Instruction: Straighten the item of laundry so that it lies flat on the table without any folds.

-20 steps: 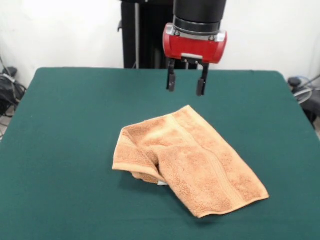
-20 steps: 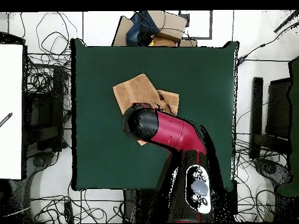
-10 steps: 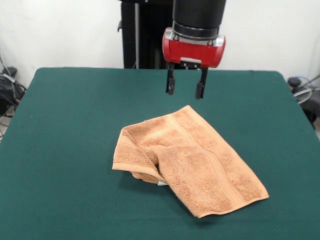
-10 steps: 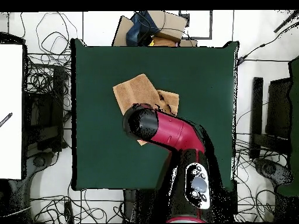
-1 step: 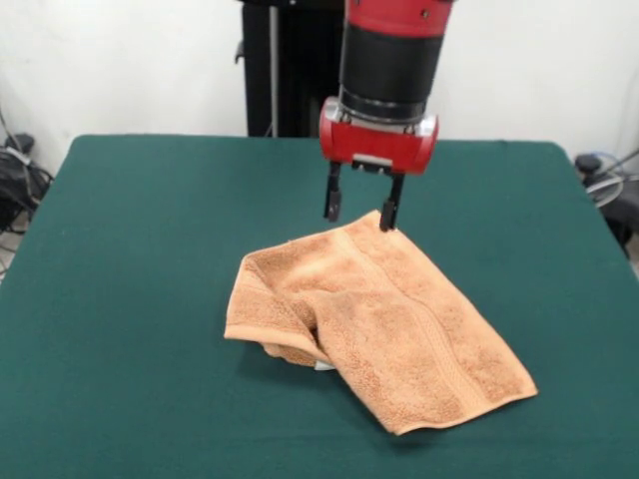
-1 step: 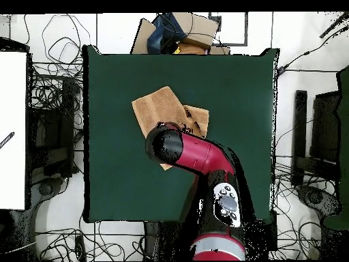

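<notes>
The item of laundry (image 5: 379,324) is an orange-tan towel lying rumpled near the middle of the green table (image 5: 130,249), its left part folded over itself, with a woven band running along its right half. My gripper (image 5: 360,211) hangs open well above the towel, its two black fingers (image 5: 332,202) spread apart with nothing between them. In the overhead view the arm covers the gripper and part of the towel (image 6: 155,109); the table (image 6: 232,89) surrounds it.
Cables (image 6: 51,102) and dark equipment lie on the floor around the table in the overhead view. A cardboard box (image 6: 191,31) with other items sits just beyond the table's top edge. A white wall stands behind the table in the front view.
The gripper has come down a little but is still well above the table, staying open. The towel has not moved.
</notes>
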Controlling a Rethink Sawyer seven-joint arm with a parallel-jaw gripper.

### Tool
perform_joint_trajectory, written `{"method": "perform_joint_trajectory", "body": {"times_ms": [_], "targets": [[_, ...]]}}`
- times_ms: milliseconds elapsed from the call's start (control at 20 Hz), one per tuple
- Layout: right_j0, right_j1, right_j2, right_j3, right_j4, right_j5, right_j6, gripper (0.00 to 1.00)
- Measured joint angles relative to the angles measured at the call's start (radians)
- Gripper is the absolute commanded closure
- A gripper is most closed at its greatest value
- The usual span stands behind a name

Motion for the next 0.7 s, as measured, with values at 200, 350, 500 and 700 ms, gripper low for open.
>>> {"method": "perform_joint_trajectory", "body": {"times_ms": [200, 350, 500, 700], "targets": [[-0.001, 0.038, 0.001, 0.000, 0.000, -0.037, 0.000, 0.00], [-0.006, 0.061, 0.003, 0.000, 0.000, -0.051, 0.000, 0.00], [-0.022, 0.095, 0.006, -0.001, 0.001, -0.063, 0.000, 0.00], [-0.048, 0.132, 0.007, -0.001, 0.001, -0.065, 0.000, 0.00]]}}
